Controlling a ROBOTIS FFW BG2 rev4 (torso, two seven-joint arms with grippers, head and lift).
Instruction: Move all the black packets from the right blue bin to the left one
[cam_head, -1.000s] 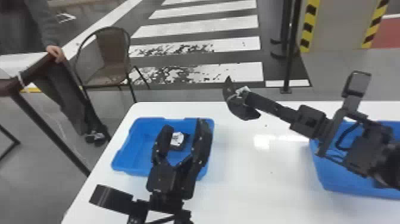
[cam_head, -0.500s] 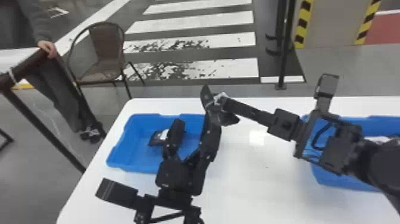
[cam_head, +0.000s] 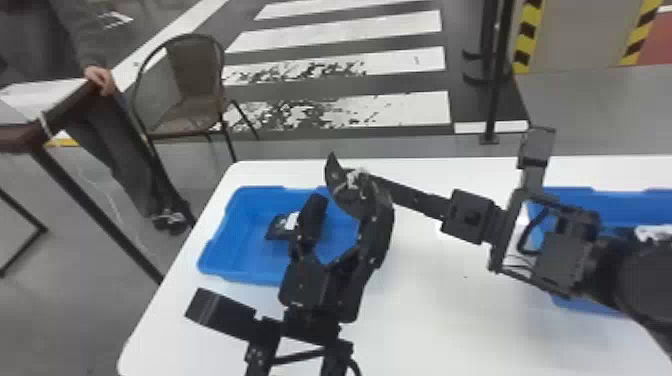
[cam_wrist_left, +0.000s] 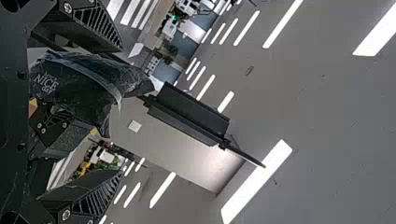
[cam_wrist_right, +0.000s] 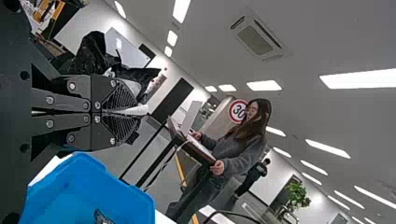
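Fingers of the right gripper (cam_head: 367, 182) are pressed together on a black packet (cam_wrist_left: 88, 77), while those of the left gripper (cam_head: 347, 200) are spread apart with the packet between them; whether the left ones touch it cannot be told. Across the floor (cam_head: 590, 105) behind, the head view shows broad white stripes (cam_head: 390, 112). In front is the white table (cam_head: 425, 320), with a brown table (cam_head: 20, 137) and a wicker-like chair (cam_head: 195, 112) beyond its left side. Two blue bins stand on the white table, well apart. The right bin (cam_head: 570, 195) is partly covered by the right arm (cam_head: 470, 215), with something pale (cam_head: 652, 232) and dark showing inside; exactly what cannot be told. The left bin (cam_head: 240, 260) lies partly behind the left gripper, whose finger also overlaps the second packet (cam_head: 277, 227) inside. The head view gives the held packet as a dark, curved shape at the crossing of the grippers, near the left bin's far right corner. The left wrist view shows its glossy, creased side and pale lettering (cam_wrist_left: 45, 84), and the right wrist view a small whitish bit (cam_wrist_right: 135, 110) at the closed tips.
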